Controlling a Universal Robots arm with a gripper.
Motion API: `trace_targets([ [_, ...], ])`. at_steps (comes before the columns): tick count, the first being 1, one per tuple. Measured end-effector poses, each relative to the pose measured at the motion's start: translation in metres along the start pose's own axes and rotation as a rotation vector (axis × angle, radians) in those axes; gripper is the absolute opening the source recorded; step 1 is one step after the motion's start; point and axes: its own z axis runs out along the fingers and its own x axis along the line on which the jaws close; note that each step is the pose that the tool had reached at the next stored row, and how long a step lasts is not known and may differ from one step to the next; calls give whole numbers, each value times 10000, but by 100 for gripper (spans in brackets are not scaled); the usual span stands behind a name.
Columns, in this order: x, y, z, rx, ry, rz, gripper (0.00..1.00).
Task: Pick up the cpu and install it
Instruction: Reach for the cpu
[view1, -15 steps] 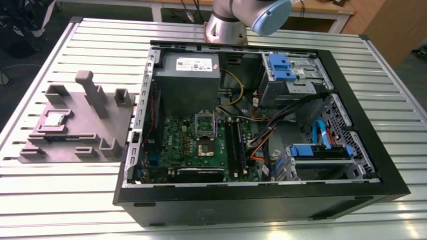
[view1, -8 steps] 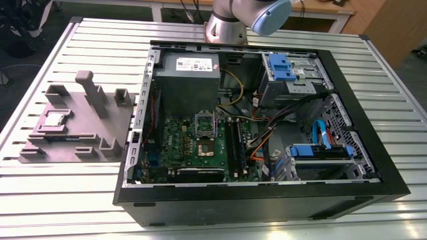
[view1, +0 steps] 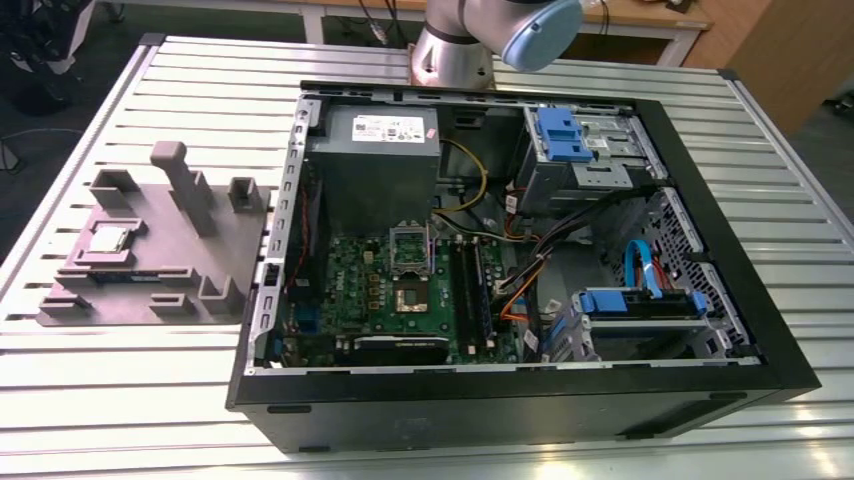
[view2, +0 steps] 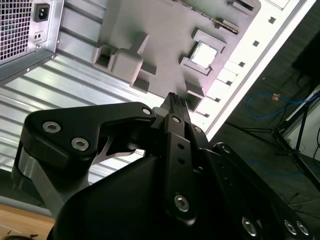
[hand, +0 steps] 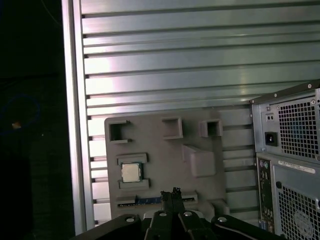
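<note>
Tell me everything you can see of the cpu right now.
The cpu is a small flat square chip with a shiny silver top and a thin pale rim. It lies flat, top up, between raised blocks on the grey fixture on the slatted table, outside the computer case. The gripper hangs apart from it.

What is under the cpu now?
The cpu lies in a seat of the grey holder, which rests on the slatted table. The holder's surface directly beneath it is covered.
</note>
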Motion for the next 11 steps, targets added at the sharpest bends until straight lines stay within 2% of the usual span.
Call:
trace_targets([
  [3,17,-1,4,6,54,6,10],
  [11,139,-12,7,6,60,5,10],
])
